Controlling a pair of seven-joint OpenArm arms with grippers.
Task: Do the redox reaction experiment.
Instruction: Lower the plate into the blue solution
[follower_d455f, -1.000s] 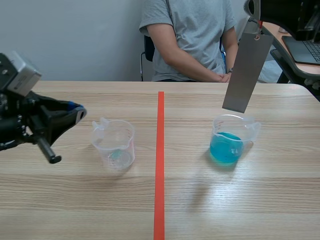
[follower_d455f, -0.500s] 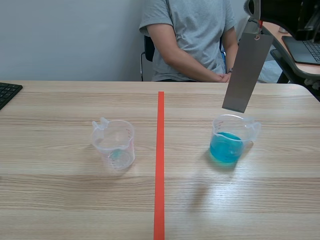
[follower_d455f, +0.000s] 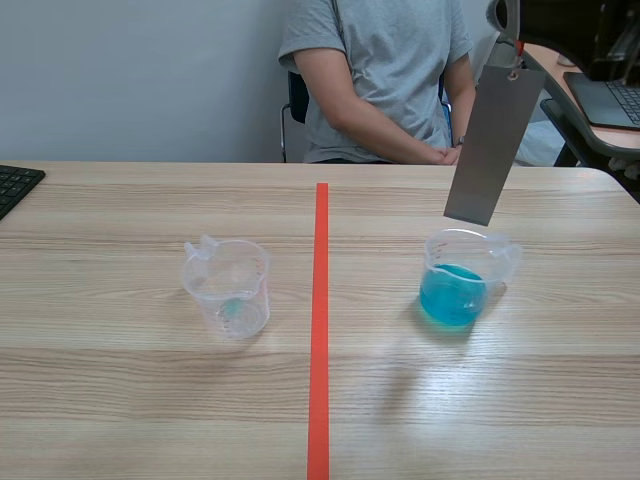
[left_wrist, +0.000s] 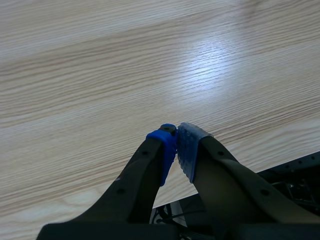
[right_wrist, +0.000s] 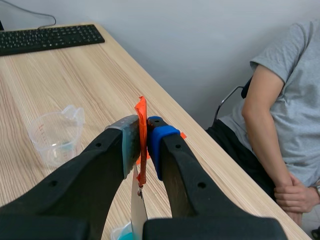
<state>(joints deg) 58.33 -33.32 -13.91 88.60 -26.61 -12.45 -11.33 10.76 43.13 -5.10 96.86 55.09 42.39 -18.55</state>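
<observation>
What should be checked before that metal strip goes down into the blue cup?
1. Hold on the strip: the right gripper is shut on the orange tag from which the metal strip hangs. Ok.
2. Strip over the cup: its lower end appears just above the blue cup, but whether it lines up in depth, cannot tell.
3. Blue cup upright, with liquid in it: ok.
4. Left gripper out of the way: shut, empty, over bare table. Ok.
5. Person's hands apart from the cup, at the far edge: ok.
6. Clear cup well aside, across the orange line: ok.
</observation>
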